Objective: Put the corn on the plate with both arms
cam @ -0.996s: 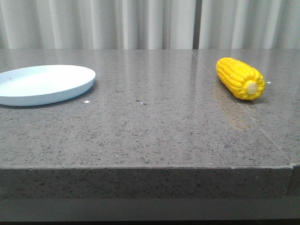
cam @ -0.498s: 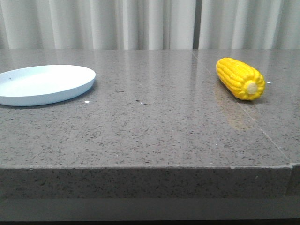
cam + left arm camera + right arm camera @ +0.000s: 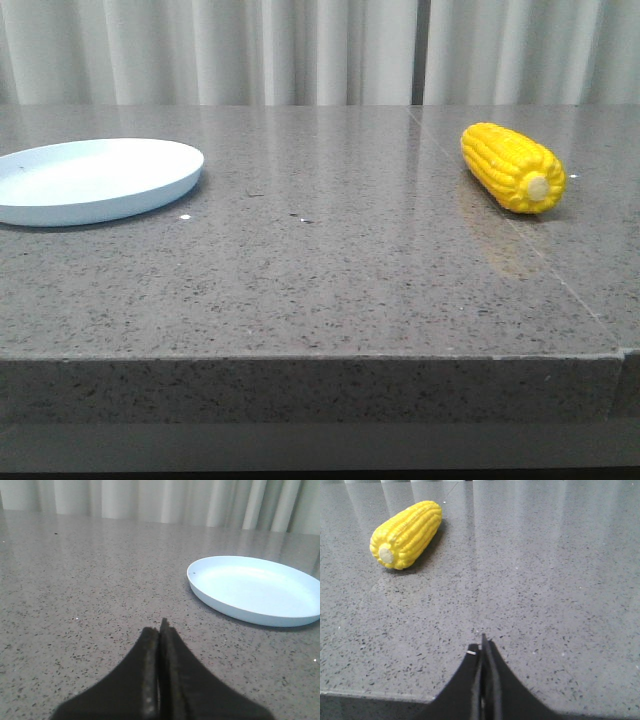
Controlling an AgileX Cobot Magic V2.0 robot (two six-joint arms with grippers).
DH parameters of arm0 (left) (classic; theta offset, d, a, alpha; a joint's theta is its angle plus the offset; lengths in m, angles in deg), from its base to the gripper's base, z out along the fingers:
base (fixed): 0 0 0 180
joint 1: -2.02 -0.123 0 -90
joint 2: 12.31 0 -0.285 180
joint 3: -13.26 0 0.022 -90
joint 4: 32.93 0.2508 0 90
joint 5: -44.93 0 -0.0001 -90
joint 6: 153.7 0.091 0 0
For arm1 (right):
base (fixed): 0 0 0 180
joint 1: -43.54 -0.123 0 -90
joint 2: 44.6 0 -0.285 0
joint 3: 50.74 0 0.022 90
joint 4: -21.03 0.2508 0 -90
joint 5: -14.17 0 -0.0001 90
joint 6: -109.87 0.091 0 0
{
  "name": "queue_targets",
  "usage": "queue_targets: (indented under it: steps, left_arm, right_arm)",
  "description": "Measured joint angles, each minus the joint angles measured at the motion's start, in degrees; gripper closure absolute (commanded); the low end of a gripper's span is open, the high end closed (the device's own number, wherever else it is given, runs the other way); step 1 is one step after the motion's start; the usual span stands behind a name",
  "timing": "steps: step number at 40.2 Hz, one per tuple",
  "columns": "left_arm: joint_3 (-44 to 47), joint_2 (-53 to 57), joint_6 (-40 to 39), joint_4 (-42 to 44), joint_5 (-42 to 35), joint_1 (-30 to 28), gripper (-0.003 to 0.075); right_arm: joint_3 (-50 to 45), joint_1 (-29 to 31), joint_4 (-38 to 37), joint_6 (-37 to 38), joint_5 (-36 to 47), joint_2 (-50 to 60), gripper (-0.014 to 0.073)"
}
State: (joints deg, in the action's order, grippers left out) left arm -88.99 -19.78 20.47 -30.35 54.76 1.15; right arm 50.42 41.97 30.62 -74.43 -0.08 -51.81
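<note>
- the corn point(image 3: 511, 166) lies on the table point(image 3: 330, 270), right side, well apart from the plate point(image 3: 92, 179) at left
- left gripper point(image 3: 159, 630) and right gripper point(image 3: 482, 645) are both clenched, holding nothing

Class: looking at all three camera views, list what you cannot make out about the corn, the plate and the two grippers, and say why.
1. Plate: its left part is cut off by the front view's edge.
2. Corn: the far tip is turned away in the front and right wrist views.
3. Left gripper and right gripper: absent from the front view; each wrist view's edge cuts off everything behind the shut fingers.
</note>
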Motion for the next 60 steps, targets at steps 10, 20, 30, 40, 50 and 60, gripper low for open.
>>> queue_targets:
  steps: [10, 20, 30, 40, 50, 60]
  left_arm:
    - [0.0, 0.0, 0.0, 0.0, -8.17, 0.0, 0.0741]
    - [-2.02, 0.0, 0.0, 0.0, -15.32, 0.0, 0.0741]
    - [-16.08, -6.17, 0.0, 1.84, -3.37, 0.0, 0.0741]
    - [-24.65, -18.39, 0.0, 4.72, 4.68, 0.0, 0.0741]
    - [-25.04, -19.62, 0.0, 4.96, 5.28, 0.0, 0.0598]
    - [-25.04, -19.62, 0.0, 4.96, 5.41, 0.0, 0.006]
  right_arm:
    - [0.13, 0.0, 0.0, 0.0, 3.17, 0.0, 0.0657]
    - [8.56, 0.0, 0.0, 0.0, 2.26, 0.0, 0.0654]
    - [22.48, 0.0, 0.0, 0.0, -5.43, -6.24, 0.0654]
    - [29.29, 0.0, 0.0, 0.0, -6.89, -20.16, 0.0654]
    - [29.41, 0.0, 0.0, 0.0, -7.13, -22.6, 0.048]
    - [29.41, 0.0, 0.0, 0.0, -7.13, -22.6, 0.0015]
